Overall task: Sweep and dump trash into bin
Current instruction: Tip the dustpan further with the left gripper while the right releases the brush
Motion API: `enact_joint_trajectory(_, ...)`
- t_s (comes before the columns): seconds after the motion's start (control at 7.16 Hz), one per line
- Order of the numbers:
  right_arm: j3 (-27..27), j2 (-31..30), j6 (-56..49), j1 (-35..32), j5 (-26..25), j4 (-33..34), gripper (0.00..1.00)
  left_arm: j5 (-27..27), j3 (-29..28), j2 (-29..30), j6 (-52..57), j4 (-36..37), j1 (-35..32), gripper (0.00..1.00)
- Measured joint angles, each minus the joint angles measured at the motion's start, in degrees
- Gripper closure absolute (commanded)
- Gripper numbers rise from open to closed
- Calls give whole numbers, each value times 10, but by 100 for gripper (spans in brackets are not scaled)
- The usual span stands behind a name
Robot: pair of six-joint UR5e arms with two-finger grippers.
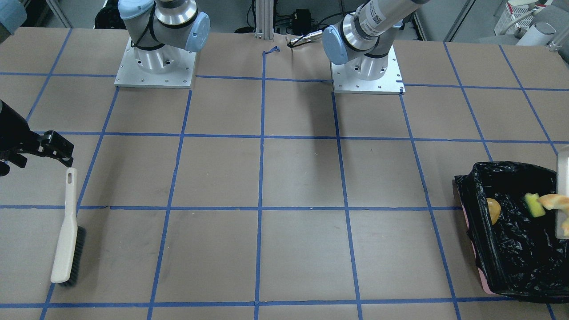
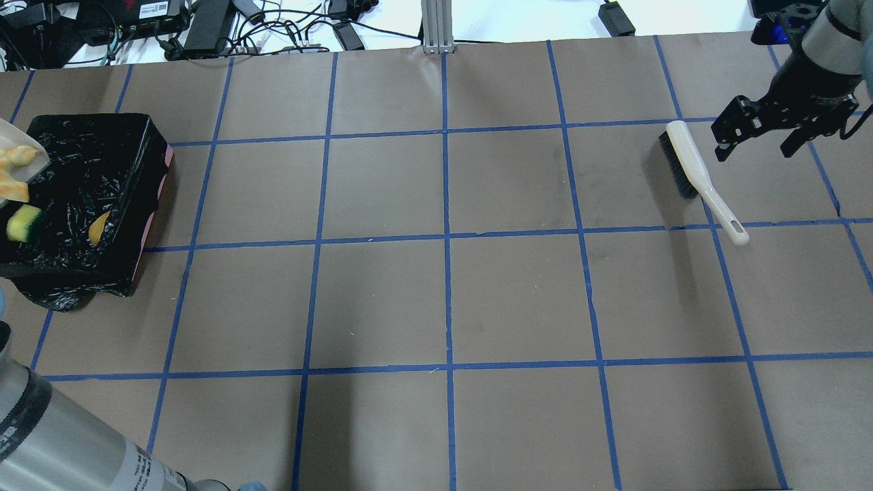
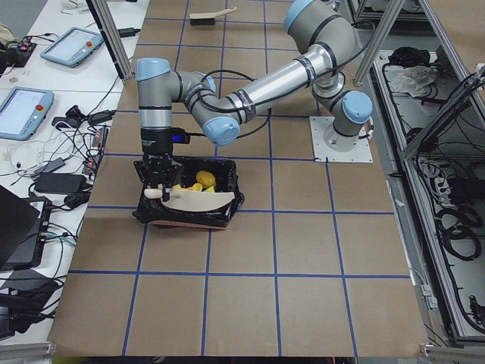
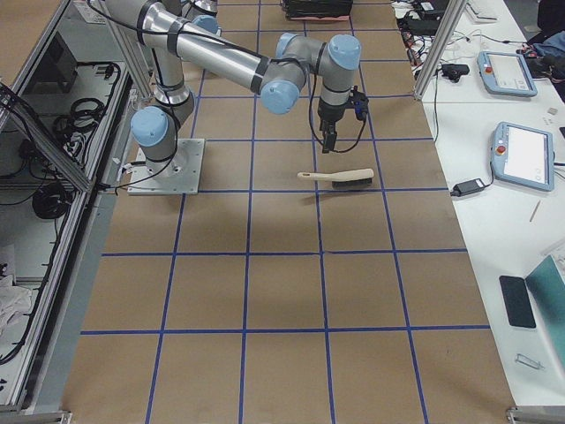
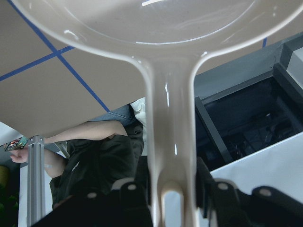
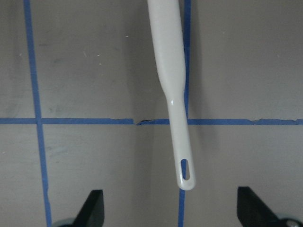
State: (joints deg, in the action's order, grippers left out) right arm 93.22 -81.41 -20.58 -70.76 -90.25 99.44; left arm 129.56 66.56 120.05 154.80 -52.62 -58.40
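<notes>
Dustpan tips over bin, left gripper clamped on its handle; bread sits at the lip, bin straight below; right gripper wide, empty, over brush handle.

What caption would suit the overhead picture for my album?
Dustpan over the bin, sponge and potato inside; open right gripper near the brush.
</notes>
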Motion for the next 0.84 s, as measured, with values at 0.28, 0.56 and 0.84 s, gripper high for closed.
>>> enact_joint_trajectory(0.28, -8, -5, 5, -26, 4, -9, 0, 12, 5, -1, 0, 10, -10, 100)
enact_joint_trajectory(0.56, -11, -8, 74, -91, 0, -7, 0, 3, 6, -7, 1, 9, -13, 100)
enact_joint_trajectory(0.84, -12, -28, 120, -134, 5, -11, 0, -62, 6, -21, 1, -11, -13, 100)
